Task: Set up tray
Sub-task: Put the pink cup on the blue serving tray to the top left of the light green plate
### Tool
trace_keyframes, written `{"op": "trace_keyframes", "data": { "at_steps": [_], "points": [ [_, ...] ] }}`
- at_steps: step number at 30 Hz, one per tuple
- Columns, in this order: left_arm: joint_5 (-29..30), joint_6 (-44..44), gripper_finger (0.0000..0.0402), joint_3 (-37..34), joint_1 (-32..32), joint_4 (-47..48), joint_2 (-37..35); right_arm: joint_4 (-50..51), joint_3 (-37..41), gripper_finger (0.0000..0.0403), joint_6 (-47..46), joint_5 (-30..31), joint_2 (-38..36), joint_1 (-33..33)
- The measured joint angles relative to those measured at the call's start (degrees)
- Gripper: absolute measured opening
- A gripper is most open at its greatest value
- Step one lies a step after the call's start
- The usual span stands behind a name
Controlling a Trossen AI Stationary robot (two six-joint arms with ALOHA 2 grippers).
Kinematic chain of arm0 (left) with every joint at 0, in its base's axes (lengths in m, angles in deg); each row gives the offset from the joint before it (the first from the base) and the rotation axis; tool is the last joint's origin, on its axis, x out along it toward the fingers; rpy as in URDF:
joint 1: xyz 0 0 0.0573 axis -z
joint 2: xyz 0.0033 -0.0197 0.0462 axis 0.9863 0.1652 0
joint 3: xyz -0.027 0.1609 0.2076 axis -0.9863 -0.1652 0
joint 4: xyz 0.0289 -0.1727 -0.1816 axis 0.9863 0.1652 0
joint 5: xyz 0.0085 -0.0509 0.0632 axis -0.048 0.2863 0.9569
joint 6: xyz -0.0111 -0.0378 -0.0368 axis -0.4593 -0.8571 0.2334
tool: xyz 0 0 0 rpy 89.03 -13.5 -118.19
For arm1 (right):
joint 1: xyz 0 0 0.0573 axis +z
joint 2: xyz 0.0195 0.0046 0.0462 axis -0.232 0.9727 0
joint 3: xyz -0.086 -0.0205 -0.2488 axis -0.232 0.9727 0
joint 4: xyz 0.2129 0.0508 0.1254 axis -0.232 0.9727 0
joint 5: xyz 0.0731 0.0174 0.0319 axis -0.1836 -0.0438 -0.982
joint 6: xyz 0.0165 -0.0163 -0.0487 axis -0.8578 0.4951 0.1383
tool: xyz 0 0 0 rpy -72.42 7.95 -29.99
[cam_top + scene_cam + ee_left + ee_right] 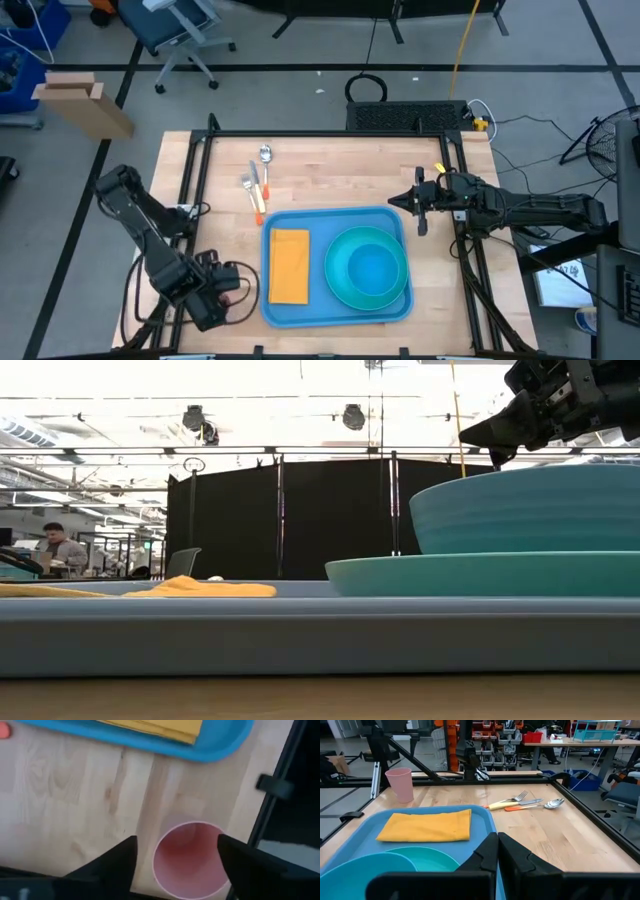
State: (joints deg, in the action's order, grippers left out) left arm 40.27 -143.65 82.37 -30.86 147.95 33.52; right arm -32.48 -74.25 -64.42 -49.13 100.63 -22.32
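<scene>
**Cup Stands Outside the Tray, Left Arm Closest**

Right now the tray [338, 312] lies near the front edge of the table [330, 170], its long axis running left to right between the 2 arms. On it sit a folded yellow napkin [289, 265] toward the left end and a teal bowl [370, 262] nested on a teal plate [345, 291] toward the right end.

A pink cup [189, 856] stands upright on bare wood off the tray's left end, near its front corner. The left gripper [176, 855] is directly above it, its 2 fingers spread wide, 1 on either side of the rim with clear gaps showing, so nothing is gripped. From this gripper the tray lies just to the right, with the napkin end nearest.

The right gripper [420, 205] hovers behind the tray's right rear corner, fingers pressed together and holding nothing.

Behind the tray's left rear corner, on the wood, lie a fork [246, 183], a knife [256, 192] and a spoon [265, 156], grouped together with their handles pointing toward the tray. They sit nearer the left arm, but my judgement is that either arm could reach them; the cup, though, clearly belongs to the left arm.
</scene>
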Motion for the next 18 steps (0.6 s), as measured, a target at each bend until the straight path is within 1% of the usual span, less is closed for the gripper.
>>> {"op": "trace_keyframes", "data": {
  "at_steps": [3, 7, 9, 12, 18],
  "points": [
    [-1.29, 1.37, 0.0306, 0.00, 1.01, 2.32, 2.10, 0.00, 0.00, 0.0004, 0.00, 0.04, 0.00, 0.00],
    [-2.21, 1.96, 0.0318, -0.02, 1.73, 4.79, 4.62, 0.00, 0.02, 0.0004, 0.00, 0.06, 0.00, 0.00],
    [-3.53, 3.06, 0.0318, -0.02, 1.82, 5.32, 5.61, 0.00, 0.02, 0.0004, 0.02, 0.09, 0.00, 0.00],
    [-3.75, 4.35, 0.0311, -0.43, 1.82, 5.06, 6.26, -0.21, 0.04, 0.0004, 0.09, 0.11, 0.00, 0.00],
    [-3.83, 4.09, 0.0291, -4.66, 1.79, 4.05, 6.15, -0.24, 0.07, 0.0004, 0.09, 0.13, 0.00, 0.00]
  ]
}}
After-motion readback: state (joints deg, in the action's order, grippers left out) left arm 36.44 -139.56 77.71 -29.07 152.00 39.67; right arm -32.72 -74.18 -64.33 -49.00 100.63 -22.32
